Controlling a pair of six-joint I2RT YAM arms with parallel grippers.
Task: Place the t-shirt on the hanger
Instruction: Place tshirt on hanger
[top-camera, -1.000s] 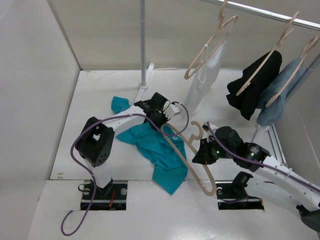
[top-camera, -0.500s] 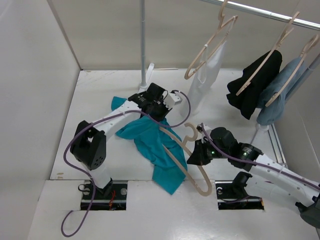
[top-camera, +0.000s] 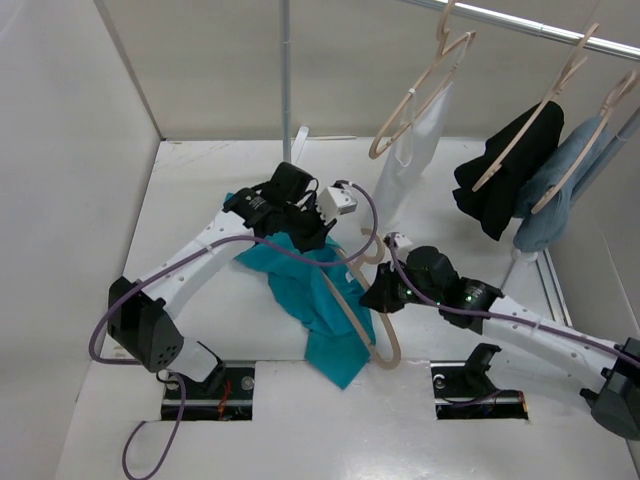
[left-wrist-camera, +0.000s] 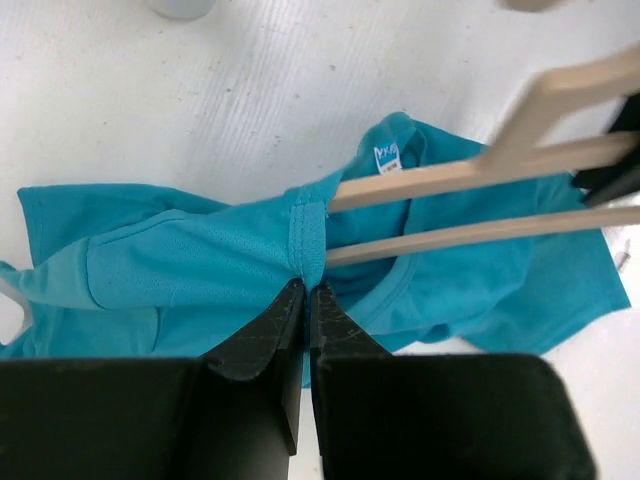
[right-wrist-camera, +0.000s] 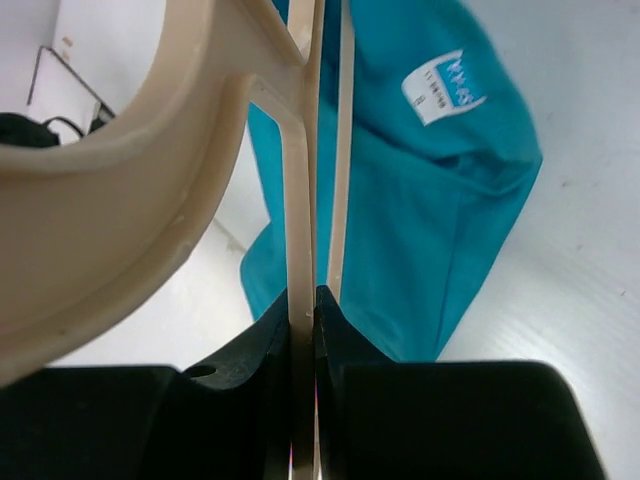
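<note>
The teal t-shirt lies crumpled on the white table, with one end lifted. My left gripper is shut on its collar seam and holds the neck opening up. My right gripper is shut on the beige hanger near its hook. In the left wrist view, the hanger's two bars pass into the neck opening beside the size label. In the right wrist view, the hanger runs up from my jaws with the t-shirt beyond it.
A rail at the back right carries like hangers with a white garment, a black one and a grey-blue one. A vertical pole stands at the back centre. Walls close in the left and the back.
My left arm has stretched out farther and to the left, lifting the collar. My right gripper has carried the hanger left, and its end now reaches into the shirt.
</note>
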